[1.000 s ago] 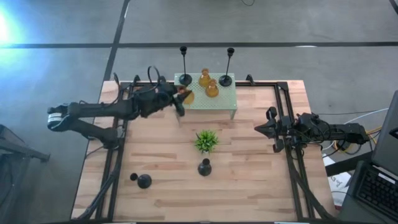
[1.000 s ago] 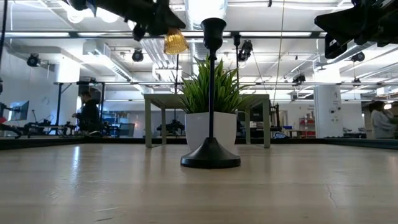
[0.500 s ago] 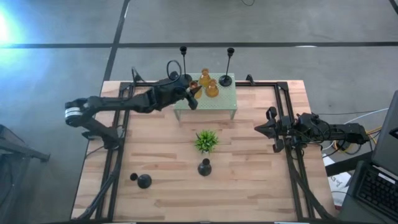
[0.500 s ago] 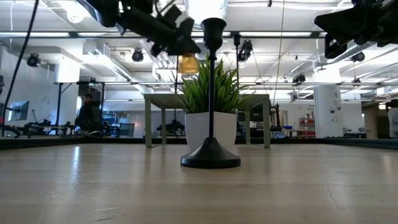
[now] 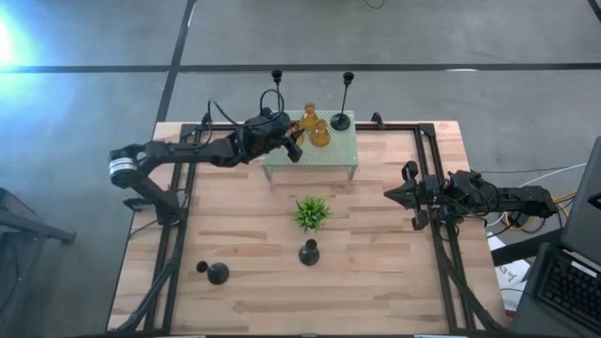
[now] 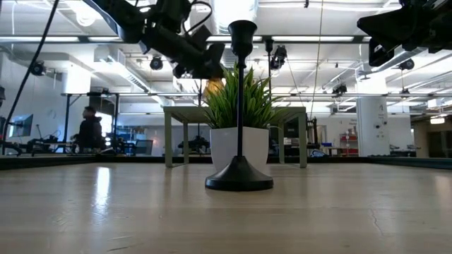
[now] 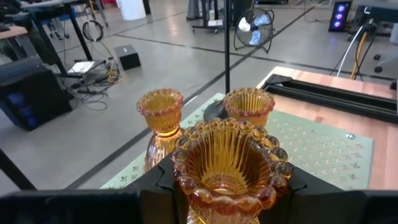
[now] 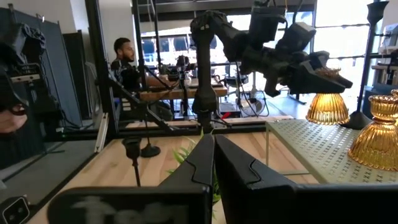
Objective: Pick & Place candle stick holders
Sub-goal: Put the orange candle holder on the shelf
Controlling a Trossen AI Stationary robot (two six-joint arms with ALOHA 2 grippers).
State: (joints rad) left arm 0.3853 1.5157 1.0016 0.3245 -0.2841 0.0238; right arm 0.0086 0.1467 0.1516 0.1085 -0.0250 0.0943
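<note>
My left gripper (image 5: 294, 141) is shut on an amber glass candle stick holder (image 7: 229, 163), held over the left part of the pale green perforated stand (image 5: 324, 152). Two more amber holders (image 5: 309, 117) (image 5: 320, 135) stand on the stand top. So do two tall thin black holders (image 5: 278, 98) (image 5: 345, 99), on their round bases at its far corners. Tall black holders (image 5: 309, 252) (image 5: 218, 273) stand on the table toward the near edge. My right gripper (image 5: 391, 194) waits shut at the table's right side. My left gripper pinches the amber holder between its two fingers (image 7: 163, 182), one on each side just below the beaded rim (image 7: 186, 186). The fingers come about level from the table's left. The holder is upright, and its flared foot (image 8: 328, 107) hangs below the fingers, clear above the stand.
A small spiky green plant (image 5: 311, 212) in a white pot stands mid-table, in front of the stand. Black rails (image 5: 434, 202) run along the table's left and right sides. A person (image 6: 89, 131) is in the room beyond.
My left gripper has carried the amber holder toward the table's right and far edges and downward. It has come lower and further in over the stand's left part, close to the other amber holders. The holder has stayed upright.
</note>
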